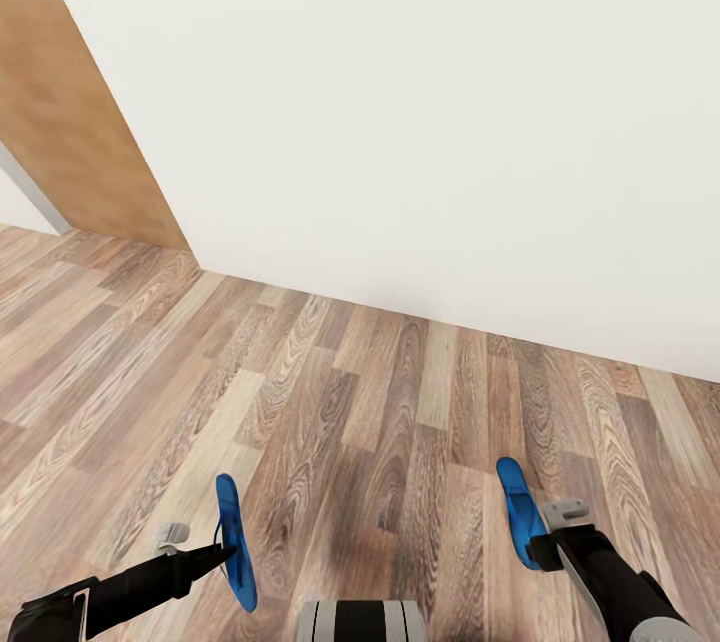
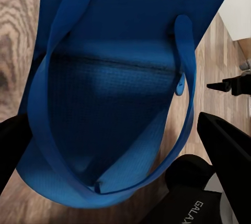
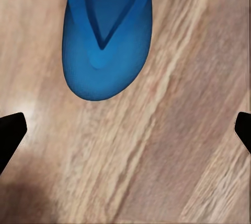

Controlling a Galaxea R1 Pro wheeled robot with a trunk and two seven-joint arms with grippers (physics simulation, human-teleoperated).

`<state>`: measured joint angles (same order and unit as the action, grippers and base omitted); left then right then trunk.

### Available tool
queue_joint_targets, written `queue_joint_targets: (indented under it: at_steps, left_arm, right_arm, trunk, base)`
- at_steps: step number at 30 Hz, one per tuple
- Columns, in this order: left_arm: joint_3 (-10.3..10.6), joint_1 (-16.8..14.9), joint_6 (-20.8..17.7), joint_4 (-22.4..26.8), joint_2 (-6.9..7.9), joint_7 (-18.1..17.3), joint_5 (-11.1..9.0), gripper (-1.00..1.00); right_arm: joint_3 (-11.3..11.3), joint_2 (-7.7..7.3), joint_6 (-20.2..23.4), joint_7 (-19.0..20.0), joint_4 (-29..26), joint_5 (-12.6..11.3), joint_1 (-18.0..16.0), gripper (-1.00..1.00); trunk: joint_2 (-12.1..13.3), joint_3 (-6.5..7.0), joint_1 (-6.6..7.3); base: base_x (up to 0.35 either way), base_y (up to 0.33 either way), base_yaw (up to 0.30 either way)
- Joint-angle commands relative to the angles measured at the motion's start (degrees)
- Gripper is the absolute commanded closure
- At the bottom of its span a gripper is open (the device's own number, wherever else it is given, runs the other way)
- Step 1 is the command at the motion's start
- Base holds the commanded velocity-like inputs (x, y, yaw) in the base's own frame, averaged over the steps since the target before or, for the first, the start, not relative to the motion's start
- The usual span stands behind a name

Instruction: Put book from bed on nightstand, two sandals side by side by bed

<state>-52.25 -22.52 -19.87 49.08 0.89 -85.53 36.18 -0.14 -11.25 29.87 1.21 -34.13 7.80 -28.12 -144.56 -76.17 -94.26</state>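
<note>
L tool (image 1: 232, 550) w/ blue sandal (image 1: 235, 542), "GALA…" lettering (image 2: 195, 211)

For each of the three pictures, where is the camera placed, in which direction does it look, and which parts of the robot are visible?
Head view: from the robot's head, down over wood floor toward a white wall; both arms, left gripper with a blue sandal, right one empty above another on the floor.
Left wrist view: along the left gripper; left sandal close, black fingers beside it.
Right wrist view: along the right gripper, down at right sandal and floor; fingertips at the edges.
Shared: both sandals also appear in the head view.
</note>
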Motion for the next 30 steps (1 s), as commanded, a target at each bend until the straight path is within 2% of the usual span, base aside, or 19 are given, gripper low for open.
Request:
queue_joint_targets:
  at_steps: [1,7,11,25,30]
  left_arm:
    - [-0.2,-0.1,-0.6,0.1,-0.07,-0.4,0.5,1.00]
    - [-0.2,0.0,-0.6,0.0,-0.17,-0.3,0.4,1.00]
    - [-0.2,0.0,-0.6,0.0,-0.18,-0.2,0.4,1.00]
    - [-0.2,0.1,-0.5,0.0,-0.18,-0.2,0.4,1.00]
    - [-0.2,0.1,-0.5,0.0,-0.18,-0.2,0.4,1.00]
  right_arm:
    - [0.0,0.00,0.4,0.2,-0.3,0.5,0.0,-1.00]
    - [0.0,0.22,0.6,0.2,-0.5,0.5,0.0,-1.00]
    - [0.0,1.38,0.6,0.2,-0.5,0.5,0.0,-1.00]
    - [0.0,1.53,0.5,0.1,-0.5,0.5,0.0,-1.00]
    - [0.0,1.50,0.4,0.1,-0.5,0.5,0.0,-1.00]
  trunk:
    - [0.0,-0.04,0.01]
    - [0.0,-0.04,0.01]
    - [0.0,-0.04,0.01]
    - [0.0,-0.04,0.01]
    - [0.0,-0.04,0.01]
  base:
    - [0.000,0.000,0.000]
    - [0.000,0.000,0.000]
    - [0.179,0.000,0.000]
    - [0.198,-0.006,0.000]
    - [0.073,-0.008,0.000]
